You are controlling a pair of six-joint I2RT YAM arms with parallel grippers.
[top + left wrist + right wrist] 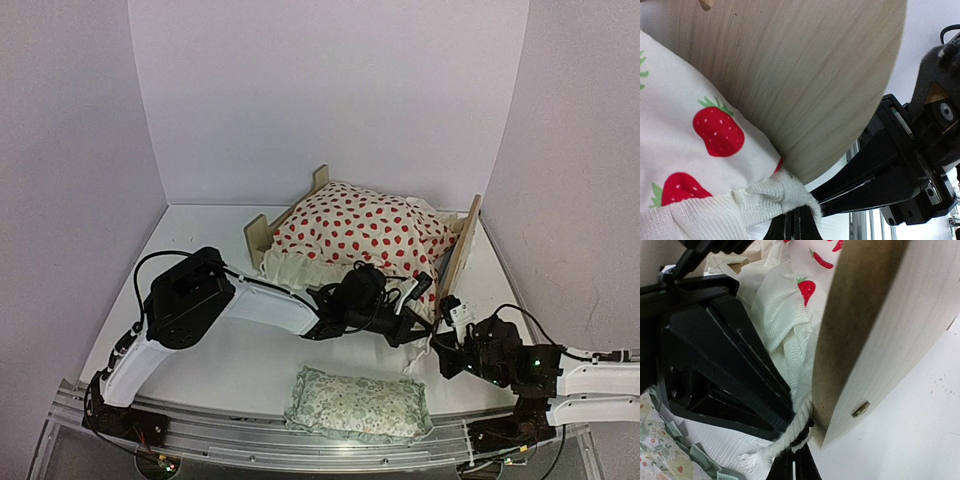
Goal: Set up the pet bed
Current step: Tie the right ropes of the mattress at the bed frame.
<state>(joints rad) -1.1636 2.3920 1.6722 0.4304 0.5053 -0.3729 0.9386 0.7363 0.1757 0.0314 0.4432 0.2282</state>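
One bed [259,236] stands at the middle rear of the table [250,360], its frame turned at an angle. Its headboard [464,243] is on the right side and leans outward. A cushion [360,230] printed with red strawberries lies heaped in the frame, covering the base, and its white frilled edge spills over the near side.

The left gripper [795,225] reaches across to the near right corner of the bed. Its fingers are closed on the cushion's frill just beside the headboard's curved edge. The right gripper [792,466] meets it at the same corner from the right, with fingers pressed together on the ribbed white trim against the board's lower edge. The two grippers sit just beside each other.

A green floral pillow [355,405] lies flat at the near edge of the table, apart from the bed.
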